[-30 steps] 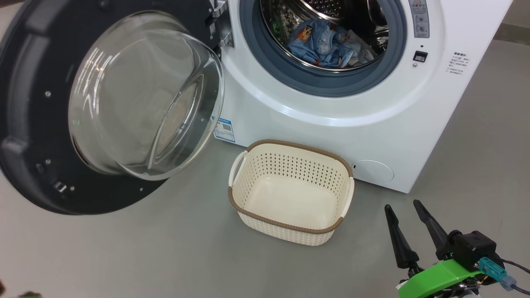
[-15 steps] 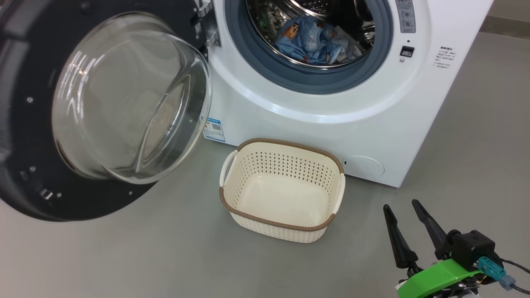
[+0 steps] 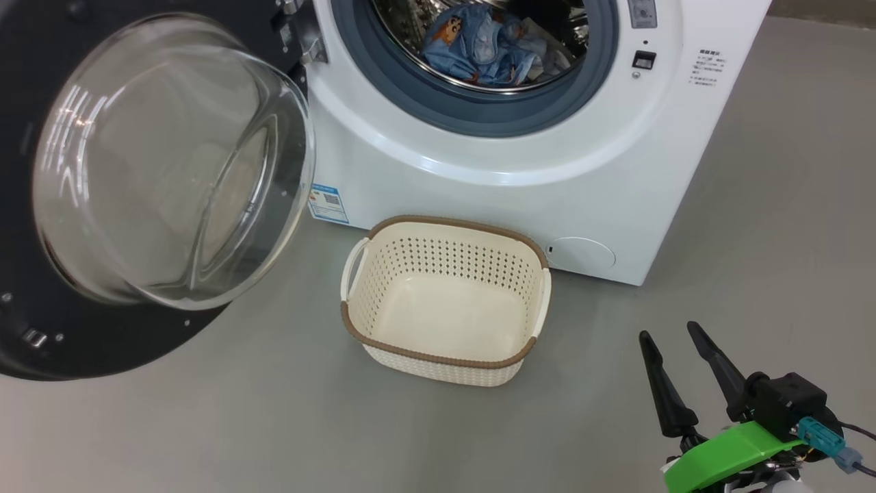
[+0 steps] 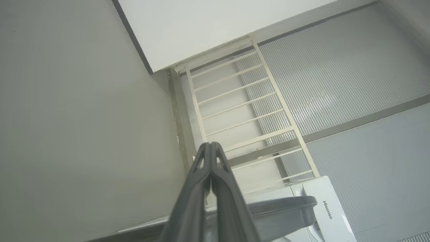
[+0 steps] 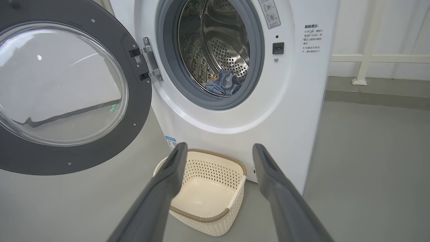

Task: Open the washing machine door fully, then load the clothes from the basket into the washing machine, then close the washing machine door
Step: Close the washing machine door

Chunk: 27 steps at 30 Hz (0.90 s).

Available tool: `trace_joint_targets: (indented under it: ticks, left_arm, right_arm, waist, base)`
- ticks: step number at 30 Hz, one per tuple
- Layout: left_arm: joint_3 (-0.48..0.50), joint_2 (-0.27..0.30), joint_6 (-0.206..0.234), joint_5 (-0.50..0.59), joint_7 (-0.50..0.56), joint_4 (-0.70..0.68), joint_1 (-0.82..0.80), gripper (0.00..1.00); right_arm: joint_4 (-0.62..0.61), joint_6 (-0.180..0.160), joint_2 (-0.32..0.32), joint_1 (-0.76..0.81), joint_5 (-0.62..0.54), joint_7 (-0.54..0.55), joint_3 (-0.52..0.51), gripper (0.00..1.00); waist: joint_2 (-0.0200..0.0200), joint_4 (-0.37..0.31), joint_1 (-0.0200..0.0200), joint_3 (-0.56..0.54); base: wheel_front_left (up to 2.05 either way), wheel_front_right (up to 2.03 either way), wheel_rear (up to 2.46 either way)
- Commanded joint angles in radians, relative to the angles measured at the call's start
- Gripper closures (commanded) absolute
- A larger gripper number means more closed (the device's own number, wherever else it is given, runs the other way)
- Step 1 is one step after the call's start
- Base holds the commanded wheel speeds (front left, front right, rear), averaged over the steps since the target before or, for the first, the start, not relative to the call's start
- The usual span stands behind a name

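Light-blue printed clothes (image 3: 479, 44) lie inside the big white washing machine (image 3: 513, 192), and the cream perforated basket (image 3: 438, 359) near it is empty. Loading looks finished, and the black-rimmed glass door (image 3: 164, 164) is wide open at left. My right gripper (image 3: 668, 332) has its fingers apart; my left gripper (image 4: 210, 146) has its fingers pressed together.

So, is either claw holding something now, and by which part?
Nothing is held. The right claw is open and empty above the floor; the left claw is shut, with nothing in it.
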Motion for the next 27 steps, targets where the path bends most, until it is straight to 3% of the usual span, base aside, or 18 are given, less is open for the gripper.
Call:
trace_joint_targets:
  ticks: [1, 8, 17, 27]
  left_arm:
    - [0.028, 0.092, 0.009, -0.048, 0.068, 0.033, -0.057, 1.00]
    - [0.040, 0.137, 0.058, -0.077, 0.120, 0.102, -0.089, 1.00]
    - [0.041, 0.168, 0.061, -0.086, 0.177, 0.139, -0.062, 1.00]
    - [0.038, 0.142, 0.051, -0.117, 0.232, 0.134, -0.053, 1.00]
  right_arm:
    - [-0.037, 0.002, -0.012, -0.031, 0.000, 0.009, 0.024, 0.00]
    - [-0.062, 0.002, -0.024, -0.041, -0.004, 0.034, 0.022, 0.00]
    - [-0.094, 0.002, -0.036, -0.041, -0.007, 0.052, 0.011, 0.00]
    - [-0.111, 0.002, -0.034, -0.055, -0.013, 0.066, 0.014, 0.00]
  waist:
    - [0.0000, -0.020, 0.0000, 0.016]
    - [0.0000, -0.051, 0.0000, 0.047]
    - [0.0000, -0.084, 0.0000, 0.076]
    - [0.0000, -0.079, 0.0000, 0.100]
  base:
    - [0.00, 0.00, 0.00]
    - [0.00, 0.00, 0.00]
    - [0.00, 0.00, 0.00]
    - [0.00, 0.00, 0.00]
